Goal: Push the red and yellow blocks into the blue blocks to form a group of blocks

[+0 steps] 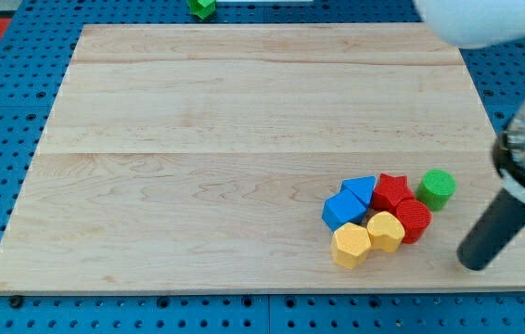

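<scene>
Two blue blocks sit together at the view's lower right: a blue cube (341, 211) and a blue wedge-like block (361, 189) behind it. A red star (392, 192) and a red cylinder-like block (415, 221) touch them on the right. A yellow hexagonal block and a yellow heart-shaped block lie against the cluster's bottom. My tip (472, 265) is to the right of the group, apart from it, below and to the right of the red cylinder.
A green cylinder (437, 188) stands just right of the red star. Another green block (202, 7) lies off the wooden board (198, 139) at the view's top. The board's right edge is close to my tip.
</scene>
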Motion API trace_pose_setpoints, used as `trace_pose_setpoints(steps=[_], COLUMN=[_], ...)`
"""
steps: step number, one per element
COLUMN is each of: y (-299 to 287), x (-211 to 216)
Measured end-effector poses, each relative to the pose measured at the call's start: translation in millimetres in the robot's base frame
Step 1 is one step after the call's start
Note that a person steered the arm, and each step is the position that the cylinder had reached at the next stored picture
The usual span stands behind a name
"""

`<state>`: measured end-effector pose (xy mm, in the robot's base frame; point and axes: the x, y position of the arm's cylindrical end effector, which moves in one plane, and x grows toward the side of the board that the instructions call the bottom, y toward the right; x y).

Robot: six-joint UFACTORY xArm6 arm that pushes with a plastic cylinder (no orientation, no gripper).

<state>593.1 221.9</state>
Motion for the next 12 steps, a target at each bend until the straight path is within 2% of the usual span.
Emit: trace_pose_setpoints(steps=[2,4,5,6,7,8,10,11,12], y=[-103,-95,-108,-102,-127,-186,-146,-138,-137], x=[2,-31,-33,14,25,17,5,-30,-2])
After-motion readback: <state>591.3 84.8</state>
